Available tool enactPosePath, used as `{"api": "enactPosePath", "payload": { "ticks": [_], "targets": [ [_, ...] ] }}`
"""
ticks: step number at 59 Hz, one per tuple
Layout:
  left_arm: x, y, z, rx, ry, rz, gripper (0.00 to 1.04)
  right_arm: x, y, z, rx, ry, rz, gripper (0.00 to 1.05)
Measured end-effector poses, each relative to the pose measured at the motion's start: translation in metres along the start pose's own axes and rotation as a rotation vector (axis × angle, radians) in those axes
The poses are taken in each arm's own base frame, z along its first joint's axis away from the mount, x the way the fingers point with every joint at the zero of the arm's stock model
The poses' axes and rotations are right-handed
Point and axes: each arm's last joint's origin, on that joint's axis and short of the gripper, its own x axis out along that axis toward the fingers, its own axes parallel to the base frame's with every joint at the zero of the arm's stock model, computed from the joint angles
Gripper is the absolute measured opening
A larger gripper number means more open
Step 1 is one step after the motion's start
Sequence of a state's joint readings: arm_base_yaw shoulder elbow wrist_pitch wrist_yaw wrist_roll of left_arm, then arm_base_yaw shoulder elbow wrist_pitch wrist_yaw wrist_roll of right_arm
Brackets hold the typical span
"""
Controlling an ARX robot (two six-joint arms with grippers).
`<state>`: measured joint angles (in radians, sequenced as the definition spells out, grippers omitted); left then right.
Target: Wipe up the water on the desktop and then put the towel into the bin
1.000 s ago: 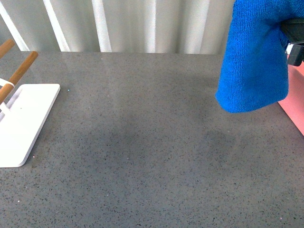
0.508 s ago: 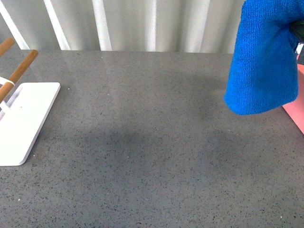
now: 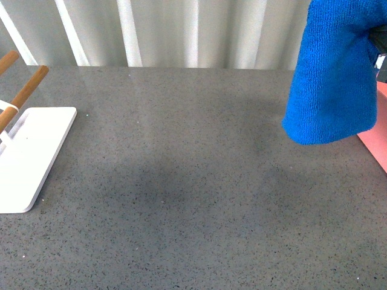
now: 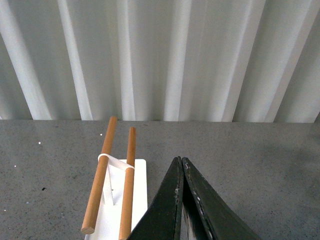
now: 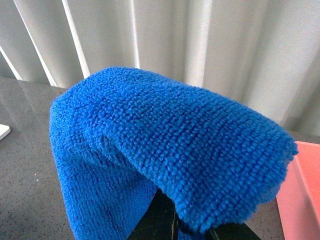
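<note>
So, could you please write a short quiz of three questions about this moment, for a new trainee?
1. True or false: the towel lies flat on the desktop.
2. At which edge of the front view does the bin show? A) left B) right C) near edge
3. Fill in: the jaws of the left gripper are ___.

Key: 1 false, it hangs in the air above the desktop. 2 B. 3 shut.
</note>
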<state>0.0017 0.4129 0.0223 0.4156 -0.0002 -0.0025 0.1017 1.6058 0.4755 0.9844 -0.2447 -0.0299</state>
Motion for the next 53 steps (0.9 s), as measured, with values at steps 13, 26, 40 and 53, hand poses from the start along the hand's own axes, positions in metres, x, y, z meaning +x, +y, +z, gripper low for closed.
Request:
{"api": "enactPosePath", "payload": {
  "ticks": [13,26,40,53],
  "targets": [
    [-0.006,0.000,0.001,0.000,0.000,0.000,0.04,0.000,0.000,0.000,-0.001,-0.002,-0.001,0.03],
    [-0.012,0.000,0.001,0.000,-0.002,0.000,0.04,0.001,0.000,-0.001,0.000,-0.002,-0.002,0.03],
    [-0.017,0.000,0.000,0.000,-0.001,0.000,0.04,0.001,0.000,-0.002,0.001,0.001,0.001,0.03],
    [-0.028,0.000,-0.002,0.000,0.005,0.000,0.04,0.002,0.001,-0.004,0.002,0.009,0.002,0.03]
  ]
}}
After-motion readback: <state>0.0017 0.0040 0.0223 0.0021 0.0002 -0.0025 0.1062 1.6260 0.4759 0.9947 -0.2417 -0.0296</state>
